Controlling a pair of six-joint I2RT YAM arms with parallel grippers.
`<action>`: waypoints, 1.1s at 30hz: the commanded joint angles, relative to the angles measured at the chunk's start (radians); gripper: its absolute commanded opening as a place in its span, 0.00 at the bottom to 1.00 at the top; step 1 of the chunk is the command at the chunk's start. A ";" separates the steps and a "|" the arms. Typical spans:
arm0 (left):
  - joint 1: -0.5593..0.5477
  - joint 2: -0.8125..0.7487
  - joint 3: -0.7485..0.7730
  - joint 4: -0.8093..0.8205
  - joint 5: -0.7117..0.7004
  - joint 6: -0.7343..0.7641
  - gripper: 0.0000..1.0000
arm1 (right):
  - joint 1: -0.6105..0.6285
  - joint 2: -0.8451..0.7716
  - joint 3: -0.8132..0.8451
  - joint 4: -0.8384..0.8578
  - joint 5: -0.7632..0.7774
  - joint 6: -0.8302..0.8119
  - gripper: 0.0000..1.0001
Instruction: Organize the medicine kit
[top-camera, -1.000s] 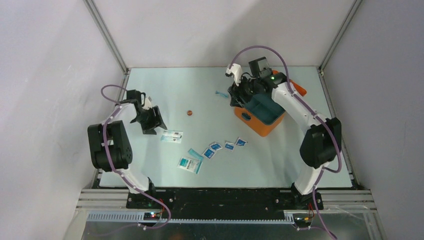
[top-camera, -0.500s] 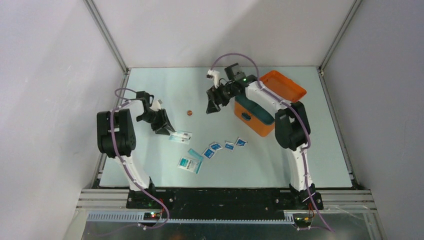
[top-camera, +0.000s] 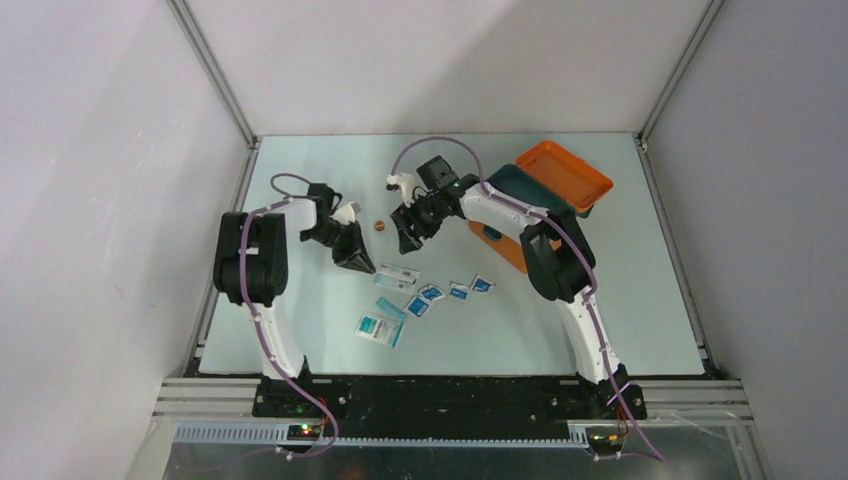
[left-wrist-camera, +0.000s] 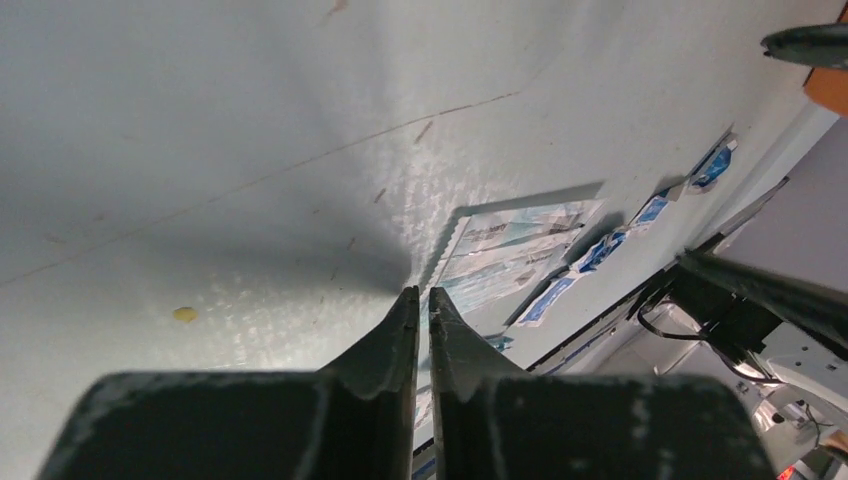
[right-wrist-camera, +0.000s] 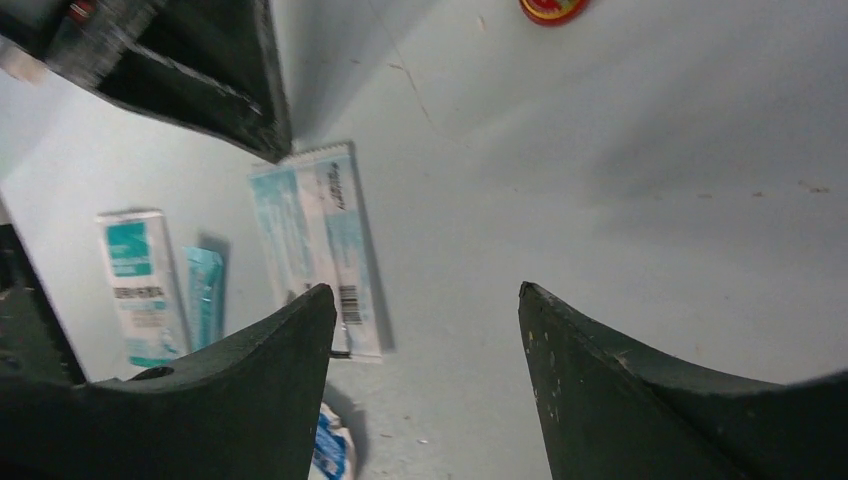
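Observation:
The medicine kit's orange lid (top-camera: 565, 172) stands swung back at the far right. Its dark teal tray (top-camera: 518, 180) shows beside the lid, and my right arm crosses the case. A long clear packet (top-camera: 397, 275) (left-wrist-camera: 510, 245) (right-wrist-camera: 320, 250) lies flat mid-table. My left gripper (top-camera: 366, 266) (left-wrist-camera: 423, 292) is shut to a thin slit, its tips at the packet's left edge with nothing visibly between them. My right gripper (top-camera: 405, 240) (right-wrist-camera: 425, 290) hangs open just above the table, right behind the packet, holding nothing.
Four small blue-white sachets (top-camera: 459, 291) (left-wrist-camera: 650, 212) lie in a row right of the packet. Teal-and-white packets (top-camera: 380, 328) (right-wrist-camera: 135, 285) lie nearer the front. A small red disc (top-camera: 378, 226) (right-wrist-camera: 548, 8) sits between the two grippers.
My left gripper closed and slid right, pushing the clear packet toward the centre. My right arm swung left from over the kit down to the table beside the packet.

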 joint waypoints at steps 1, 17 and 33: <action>0.044 -0.024 0.016 0.006 0.043 -0.042 0.15 | 0.029 -0.031 -0.052 -0.020 0.098 -0.130 0.71; 0.103 -0.164 -0.002 0.006 -0.053 -0.075 0.33 | 0.082 -0.088 -0.158 -0.111 0.087 -0.321 0.68; 0.235 -0.223 0.099 0.007 0.031 -0.211 0.38 | 0.184 -0.119 -0.326 -0.039 0.382 -0.419 0.62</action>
